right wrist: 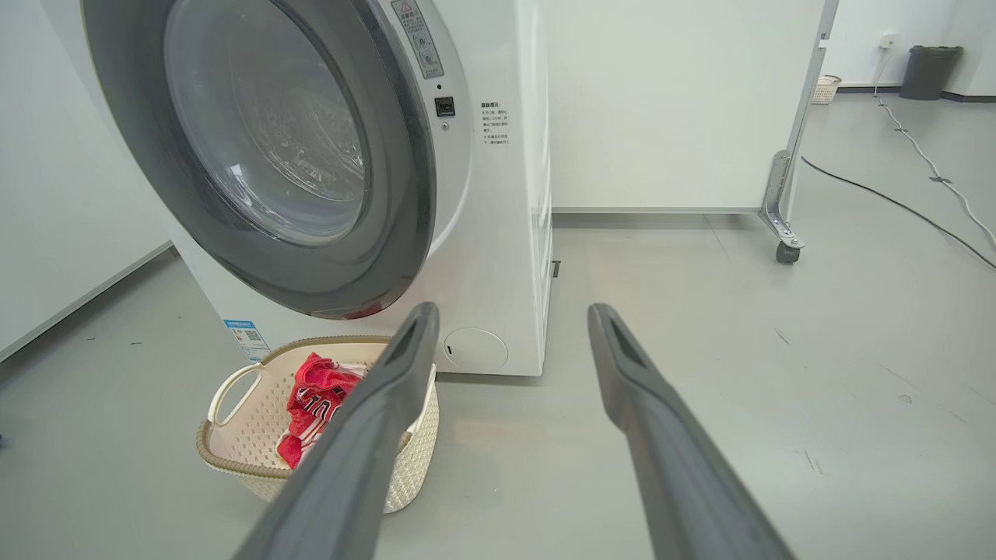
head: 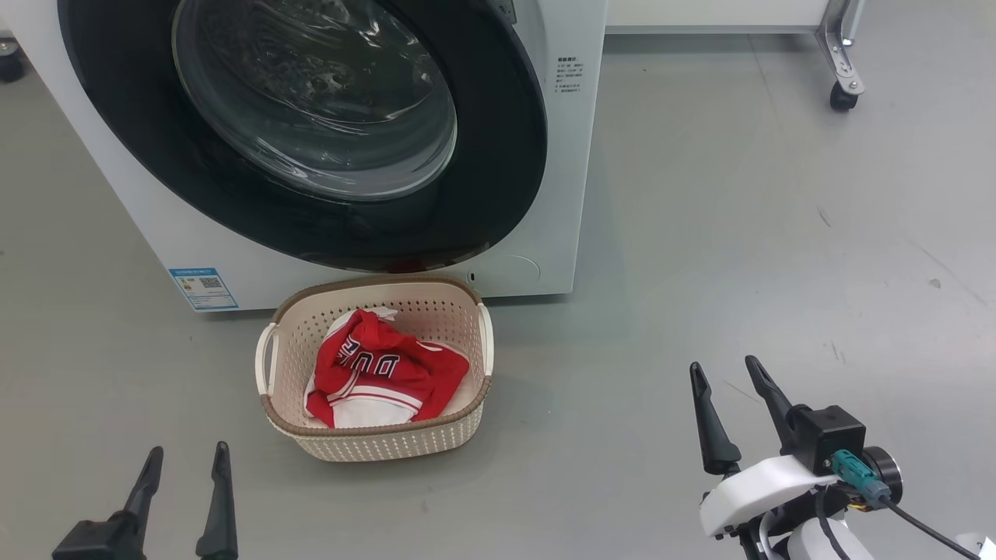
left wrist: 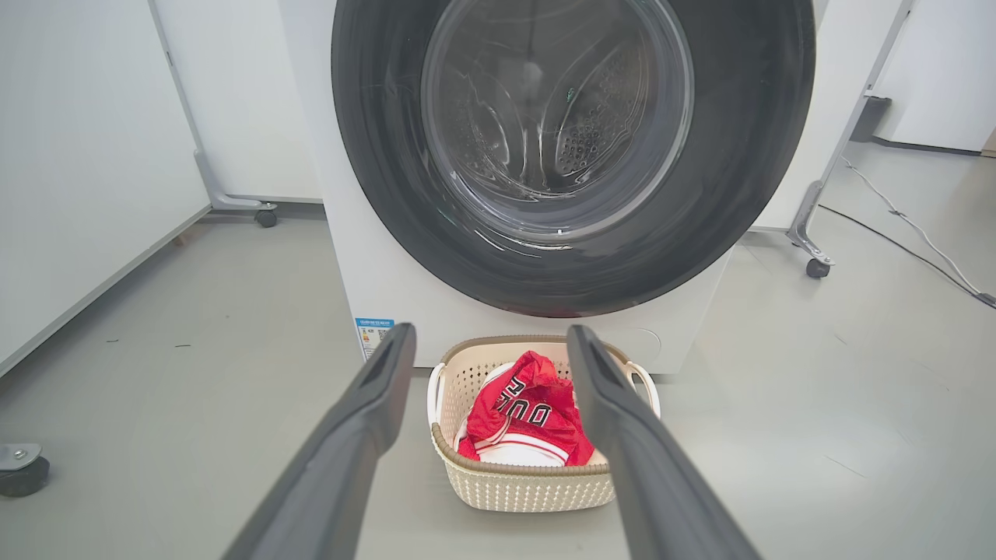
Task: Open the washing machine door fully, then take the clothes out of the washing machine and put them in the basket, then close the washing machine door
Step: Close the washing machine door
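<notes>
Red clothes [head: 381, 373] crumpled inside cream basket [head: 373, 443].

Scuffed grey floor [head: 700, 233]. White partition panels [right wrist: 661, 101] stand on castor feet [right wrist: 782, 233]. A black cable [right wrist: 895, 204] crosses the floor; a dark bin [right wrist: 931, 71] stands beyond.

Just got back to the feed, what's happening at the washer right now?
Nothing is being handled. The left gripper and right gripper both hang open and empty above the floor. The red jersey lies in the basket in front of the washing machine, and the washing machine door stands ajar.
</notes>
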You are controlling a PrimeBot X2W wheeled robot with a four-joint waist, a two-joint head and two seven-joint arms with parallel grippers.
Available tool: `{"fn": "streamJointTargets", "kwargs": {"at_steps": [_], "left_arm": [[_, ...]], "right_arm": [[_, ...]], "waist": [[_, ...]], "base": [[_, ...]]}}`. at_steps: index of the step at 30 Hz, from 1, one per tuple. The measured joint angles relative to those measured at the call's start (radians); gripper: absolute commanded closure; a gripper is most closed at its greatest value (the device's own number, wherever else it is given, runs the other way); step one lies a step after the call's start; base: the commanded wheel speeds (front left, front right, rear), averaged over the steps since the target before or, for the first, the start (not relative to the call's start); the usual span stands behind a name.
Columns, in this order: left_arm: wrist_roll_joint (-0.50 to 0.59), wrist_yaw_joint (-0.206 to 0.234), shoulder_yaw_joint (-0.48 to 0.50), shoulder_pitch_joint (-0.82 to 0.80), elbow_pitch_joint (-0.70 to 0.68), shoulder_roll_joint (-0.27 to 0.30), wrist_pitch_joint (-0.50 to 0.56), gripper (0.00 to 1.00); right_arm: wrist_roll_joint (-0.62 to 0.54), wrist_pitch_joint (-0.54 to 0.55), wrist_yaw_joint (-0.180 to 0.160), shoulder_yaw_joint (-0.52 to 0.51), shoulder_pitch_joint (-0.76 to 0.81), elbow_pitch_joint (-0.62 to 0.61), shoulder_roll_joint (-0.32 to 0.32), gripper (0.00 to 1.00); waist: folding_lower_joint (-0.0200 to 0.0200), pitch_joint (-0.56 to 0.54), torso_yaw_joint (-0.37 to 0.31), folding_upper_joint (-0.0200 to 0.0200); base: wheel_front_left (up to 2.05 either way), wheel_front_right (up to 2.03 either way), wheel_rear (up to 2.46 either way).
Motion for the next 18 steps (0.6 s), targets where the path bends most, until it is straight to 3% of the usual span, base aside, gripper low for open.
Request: {"fn": "streamJointTargets", "kwargs": {"at_steps": [18], "left_arm": [[0.021,0.002,0.011,0.0,-0.001,-0.03,0.002,0.0]], "right_arm": [[-0.001,0.0,-0.009,-0.001,0.001,0.002,0.0,0.0]], "waist": [[0.0,-0.004,0.002,0.0]], "base": [[0.0,0.0,0.0]]}}
